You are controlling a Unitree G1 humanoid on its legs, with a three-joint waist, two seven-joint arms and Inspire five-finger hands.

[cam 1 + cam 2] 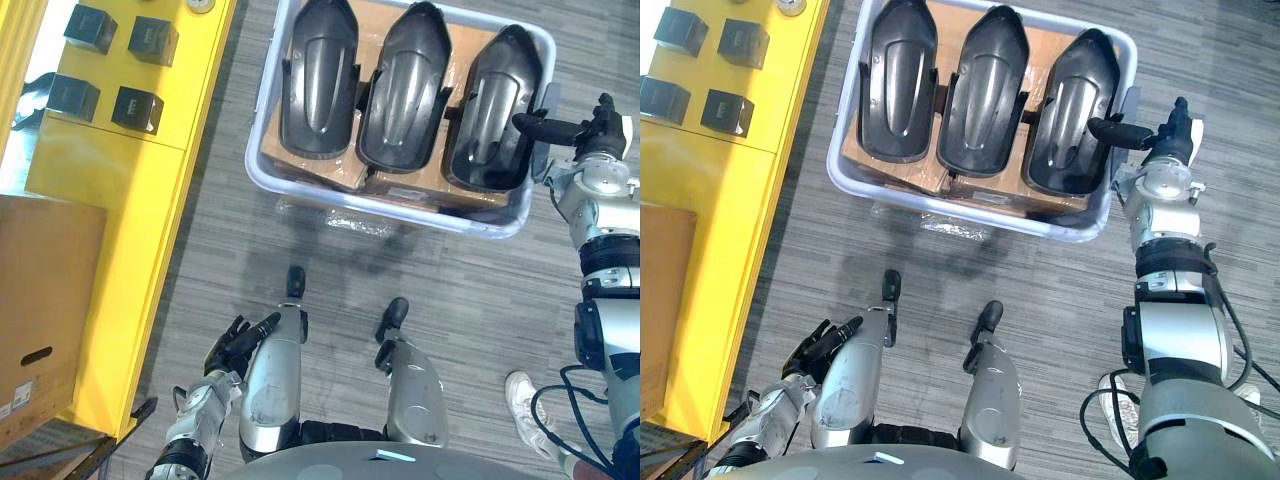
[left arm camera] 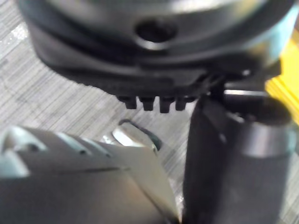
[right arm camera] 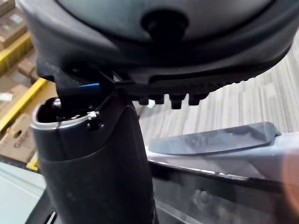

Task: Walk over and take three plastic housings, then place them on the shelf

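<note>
Three housings (image 1: 403, 85) in bin (image 1: 400, 207) | right hand (image 1: 592, 130) spread, thumb over rightmost | left hand (image 1: 232, 347) relaxed

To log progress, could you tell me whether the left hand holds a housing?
No, the left hand hangs low, empty; all three housings lie in the bin.

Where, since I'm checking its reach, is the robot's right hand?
In the eye views, the right hand is at the right end of the pale plastic bin, beside the rightmost dark plastic housing inside it.
</note>
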